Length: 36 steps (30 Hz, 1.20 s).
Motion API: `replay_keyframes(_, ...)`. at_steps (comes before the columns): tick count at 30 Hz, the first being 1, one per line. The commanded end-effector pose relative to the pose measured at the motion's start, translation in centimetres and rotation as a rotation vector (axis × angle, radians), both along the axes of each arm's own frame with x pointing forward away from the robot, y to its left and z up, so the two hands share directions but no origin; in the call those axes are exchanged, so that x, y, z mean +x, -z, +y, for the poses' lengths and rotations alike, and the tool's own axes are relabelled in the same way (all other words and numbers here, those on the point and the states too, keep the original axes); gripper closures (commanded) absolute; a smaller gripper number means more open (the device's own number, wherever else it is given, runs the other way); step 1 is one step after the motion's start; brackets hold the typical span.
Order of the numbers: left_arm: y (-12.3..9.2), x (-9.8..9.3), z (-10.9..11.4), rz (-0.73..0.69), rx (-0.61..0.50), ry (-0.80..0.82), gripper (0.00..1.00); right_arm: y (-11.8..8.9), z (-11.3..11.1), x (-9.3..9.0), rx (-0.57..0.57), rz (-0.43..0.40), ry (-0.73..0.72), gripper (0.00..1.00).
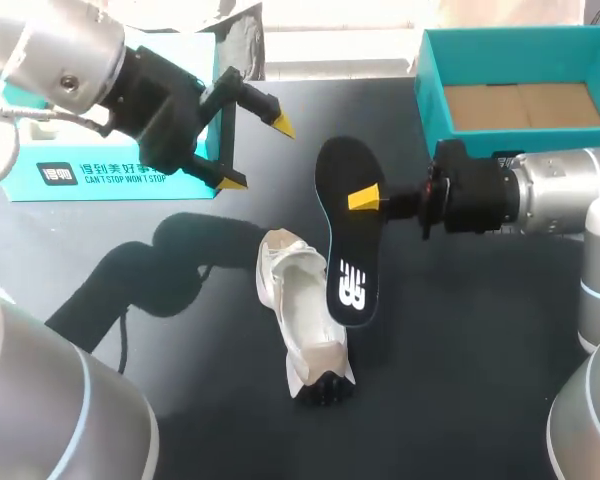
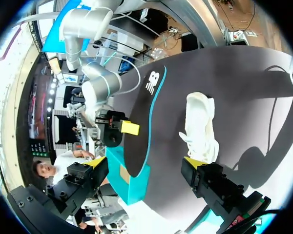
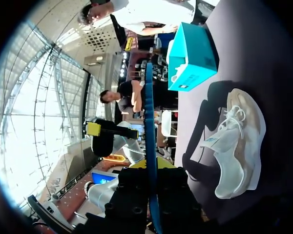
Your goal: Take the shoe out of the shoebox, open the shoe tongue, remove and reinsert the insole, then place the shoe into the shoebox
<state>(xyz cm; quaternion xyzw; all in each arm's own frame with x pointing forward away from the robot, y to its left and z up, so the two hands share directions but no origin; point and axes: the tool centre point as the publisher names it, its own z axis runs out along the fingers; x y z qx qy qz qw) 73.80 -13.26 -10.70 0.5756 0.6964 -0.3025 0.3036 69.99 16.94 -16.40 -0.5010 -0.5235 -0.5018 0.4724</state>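
Observation:
A black insole (image 1: 347, 235) with a teal edge hangs upright above the table, and my right gripper (image 1: 366, 198) is shut on its upper part. Edge-on in the right wrist view, the insole (image 3: 149, 122) stands clamped in my right gripper (image 3: 150, 191). The white shoe (image 1: 302, 312) stands upright on the dark table just below the insole. My left gripper (image 1: 258, 153) hovers open and empty to the upper left of the insole. From the left wrist, the insole (image 2: 141, 117) and shoe (image 2: 201, 127) lie ahead of the open left gripper (image 2: 145, 162).
The open teal shoebox (image 1: 432, 95), lined with brown cardboard, stands at the back right behind my right arm. Another teal shoebox stands at the back left under my left arm. The shadow of my left arm runs across the table's left side.

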Motion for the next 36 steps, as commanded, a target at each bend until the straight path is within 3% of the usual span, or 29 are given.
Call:
replay_keyframes(1, 1.2, -0.3, 1.1, -0.125, -0.532, -0.054, 0.00, -0.1, 0.1, -0.3, 0.006, 0.000, 0.001, 1.00)
replay_keyframes(6, 2.4, 0.5, 0.9, -0.180, -0.611, -0.065, 0.00, -0.3, 0.5, -0.4, 0.003, 0.014, -0.005, 1.00)
replay_keyframes(12, 3.3, 0.9, -1.1, -0.196, -0.670, -0.062, 0.00, -0.3, 0.9, -0.4, 0.003, 0.020, -0.003, 1.00)
replay_keyframes(15, 3.6, 1.3, -2.4, -0.205, -0.686, -0.066, 0.07, -0.3, 1.2, -0.3, 0.001, 0.020, 0.003, 1.00)
replay_keyframes(18, 3.8, 1.5, -3.3, -0.204, -0.704, -0.069, 0.31, -0.4, 1.5, -0.3, -0.003, 0.019, 0.008, 1.00)
replay_keyframes(20, 3.9, 1.6, -3.8, -0.199, -0.716, -0.076, 0.33, -0.5, 1.5, -0.3, -0.004, 0.018, 0.012, 1.00)
replay_keyframes(22, 4.1, 1.7, -4.3, -0.198, -0.719, -0.078, 0.42, -0.6, 1.6, -0.2, -0.005, 0.017, 0.015, 1.00)
replay_keyframes(28, 4.5, 1.7, -5.3, -0.184, -0.723, -0.066, 0.32, -0.7, 1.7, -0.2, -0.011, 0.021, 0.008, 1.00)
replay_keyframes(33, 4.8, 1.8, -6.2, -0.172, -0.724, -0.060, 0.44, -0.7, 1.8, 0.0, -0.019, 0.024, 0.008, 1.00)
replay_keyframes(36, 4.8, 1.9, -7.1, -0.167, -0.731, -0.059, 0.45, -0.6, 2.1, 0.1, -0.024, 0.029, -0.004, 1.00)
